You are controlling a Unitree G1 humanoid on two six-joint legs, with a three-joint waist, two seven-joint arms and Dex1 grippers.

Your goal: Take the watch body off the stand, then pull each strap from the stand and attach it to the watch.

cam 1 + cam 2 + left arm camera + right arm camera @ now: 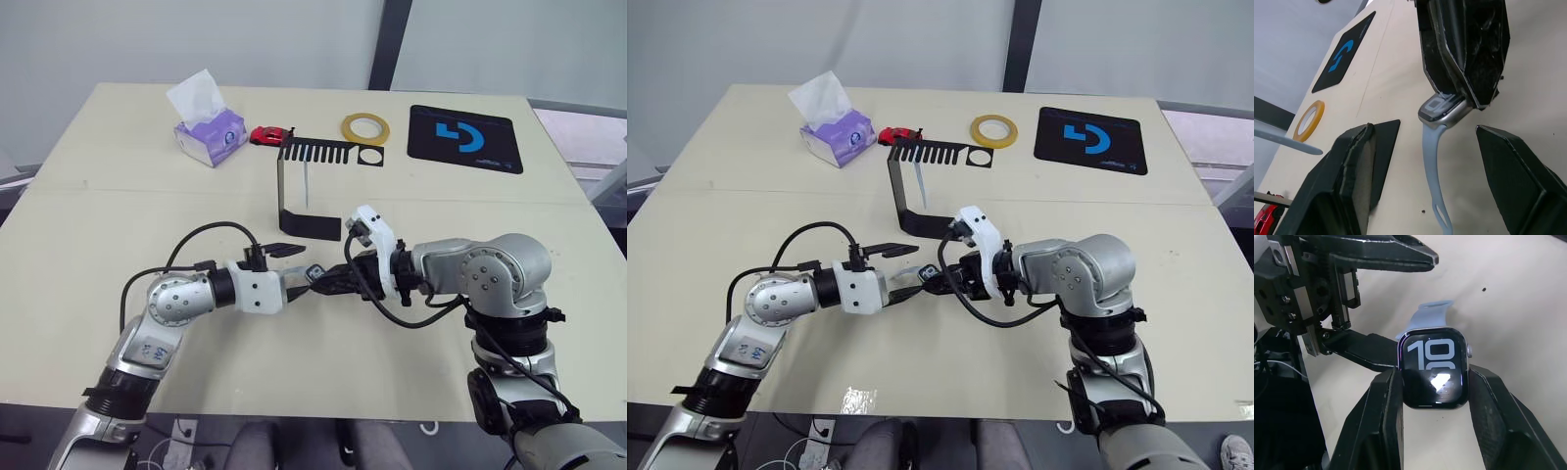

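Right gripper (1432, 396) clamping watch body (1433, 373), 1 strap (1433, 171) attached; left gripper (1449, 176) gaping open. Second strap (308, 182) hanging on stand (306, 225); attached strap needing pulling next.

**Worktop and what lies on it**

The worktop (118, 225) is pale beige, with a seam running across it from side to side, between the far things and the stand's foot. Along the far edge sit, from the robot's left to right: a purple tissue box (209, 135) with a white tissue standing up from it, a small red toy car (269, 135) just beside the box, a yellow tape ring (362, 127) lying flat, and a black mat (462, 138) with a blue logo near the far right corner. The stand (306, 223) rests on its flat black foot nearer the middle, its upright rising to a slotted top plate.
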